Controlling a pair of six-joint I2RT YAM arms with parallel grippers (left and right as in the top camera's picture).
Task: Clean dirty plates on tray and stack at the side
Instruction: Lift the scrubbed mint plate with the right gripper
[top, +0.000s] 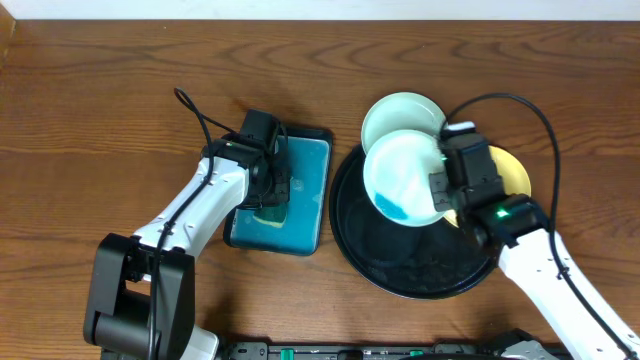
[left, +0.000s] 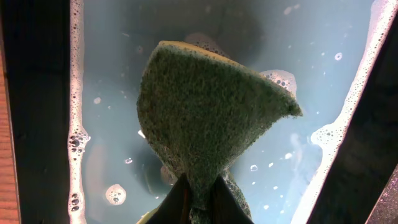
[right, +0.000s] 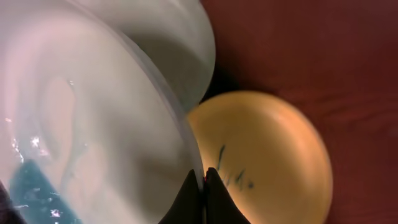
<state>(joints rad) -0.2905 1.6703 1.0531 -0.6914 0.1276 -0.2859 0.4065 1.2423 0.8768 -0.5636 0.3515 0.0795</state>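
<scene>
My right gripper (top: 440, 185) is shut on the rim of a pale mint-white plate (top: 400, 180) and holds it tilted above the black tray (top: 400, 265); teal liquid pools at its low edge (right: 31, 186). A second mint-white plate (top: 400, 113) lies at the tray's far rim. The pale yellow plate (top: 512, 170), with dark scribbles (right: 227, 168), lies under my right gripper (right: 203, 180). My left gripper (left: 200, 193) is shut on a green-and-yellow sponge (left: 211, 112) above the soapy water.
A black rectangular tray (top: 300, 190) of teal soapy water (left: 112, 93) sits left of the black tray, foam along its edges. My left arm (top: 190, 205) reaches over it. Brown wooden table (top: 100, 100) all around.
</scene>
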